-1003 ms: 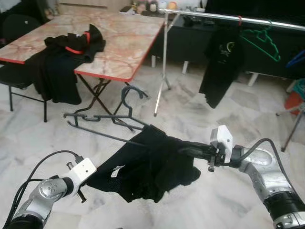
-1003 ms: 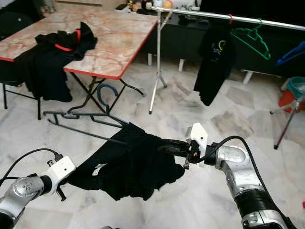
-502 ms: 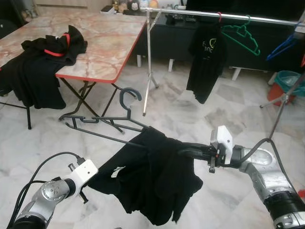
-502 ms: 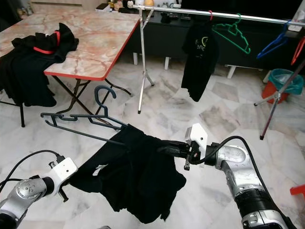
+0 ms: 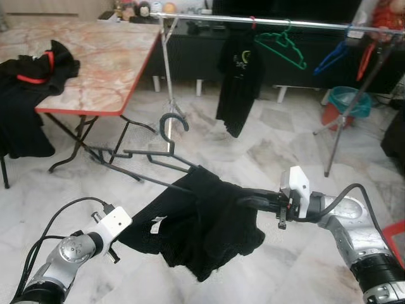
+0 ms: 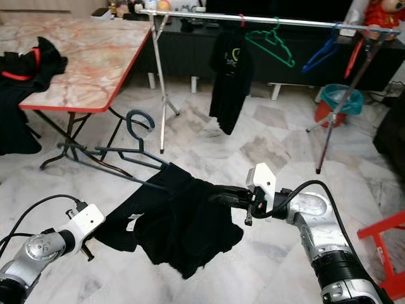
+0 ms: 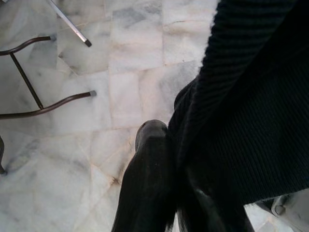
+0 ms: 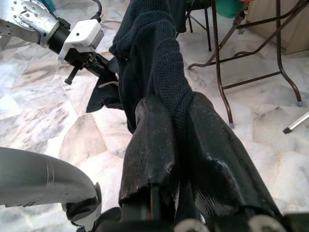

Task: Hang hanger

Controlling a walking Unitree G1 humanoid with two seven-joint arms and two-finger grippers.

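Marble floor tiles are spread across the room. At the far left a folding table with a red edge is seen, with black clothing heaped on its end. Low on the left, the left gripper is held well above the floor, its black fingers pressed together on the lower edge of a black garment. The garment is stretched in the air between the two arms and sags at its middle. A dark hanger is threaded into its upper part; the bar juts out toward the table and the hook is turned upward. To the right of centre, the right gripper is clamped on a bunched fold of the same garment, with knit cloth squeezed between its two fingers. Behind, a metal clothes rail runs across the top, and a black shirt, a green hanger and a blue hanger are hung on it. A teal bin stands beneath the right end.
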